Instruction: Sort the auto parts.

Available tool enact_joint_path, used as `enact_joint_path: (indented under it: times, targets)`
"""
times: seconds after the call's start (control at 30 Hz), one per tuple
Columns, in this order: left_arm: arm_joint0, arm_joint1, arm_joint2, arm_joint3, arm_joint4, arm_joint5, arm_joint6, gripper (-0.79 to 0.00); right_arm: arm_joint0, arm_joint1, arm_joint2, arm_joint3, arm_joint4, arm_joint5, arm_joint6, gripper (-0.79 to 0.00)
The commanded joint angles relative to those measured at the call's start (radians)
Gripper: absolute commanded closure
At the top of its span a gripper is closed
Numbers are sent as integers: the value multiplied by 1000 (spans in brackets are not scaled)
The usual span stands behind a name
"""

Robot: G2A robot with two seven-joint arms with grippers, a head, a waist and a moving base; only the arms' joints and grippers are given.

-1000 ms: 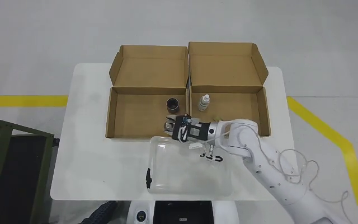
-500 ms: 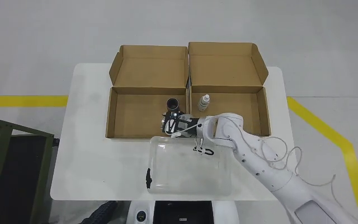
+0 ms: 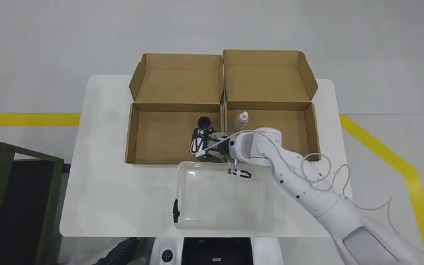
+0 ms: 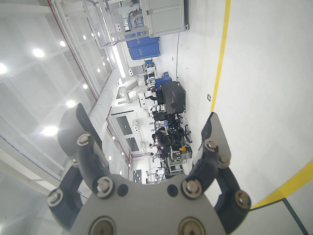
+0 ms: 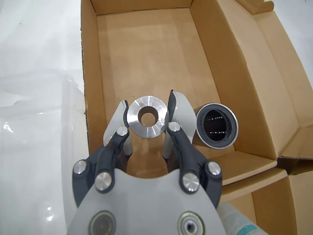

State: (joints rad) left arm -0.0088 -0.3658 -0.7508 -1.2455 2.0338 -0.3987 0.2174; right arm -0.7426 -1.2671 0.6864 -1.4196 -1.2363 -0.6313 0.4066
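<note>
We see the right gripper (image 5: 148, 112) closed partway on a metal ring (image 5: 146, 130). Its two pale fingers press the rim from opposite sides. The ring is a thick, flat disc of bare silver metal with a round hole through its middle and faint radial machining marks on its face. It hangs over the brown floor of the left cardboard box (image 3: 159, 136), close to the wall that faces the neighbouring box.

Just beside the gripper, inside the same box, a short cylindrical bearing (image 5: 216, 125) stands on its end. It has a bright steel rim, a dark bore and rows of tiny glinting balls within.

The right cardboard box (image 3: 278, 129) stands wall to wall with the first. Both are plain corrugated board with their lids folded back towards the far edge of the white bench (image 3: 106, 165). A small pale plastic bottle (image 3: 240, 120) sits in the right box near the shared wall.

A clear, glossy plastic tray (image 3: 225, 205) with rounded corners rests along the near edge of the bench, touching the front of the boxes.

The left gripper (image 4: 146, 118) is spread wide with nothing between its fingers. It points out into the hall, away from the bench.
</note>
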Motion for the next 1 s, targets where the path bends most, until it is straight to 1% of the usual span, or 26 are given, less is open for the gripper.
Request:
enact_joint_path:
  times: [0.0,0.13,0.43,0.8,0.97]
  targets:
    - [0,0,0,0,0,0,0,-785,4,-3,-1,4,-1,0,7,-40]
    - [0,0,0,0,0,0,0,-785,9,-8,-3,10,-5,0,24,-83]
    - [0,0,0,0,0,0,0,-785,9,-18,-6,21,-7,1,59,-237]
    - [0,0,0,0,0,0,0,-785,2,-26,-3,34,-13,-3,84,-274]
    - [0,0,0,0,0,0,0,-785,-1,-25,16,8,-14,-2,77,-280]
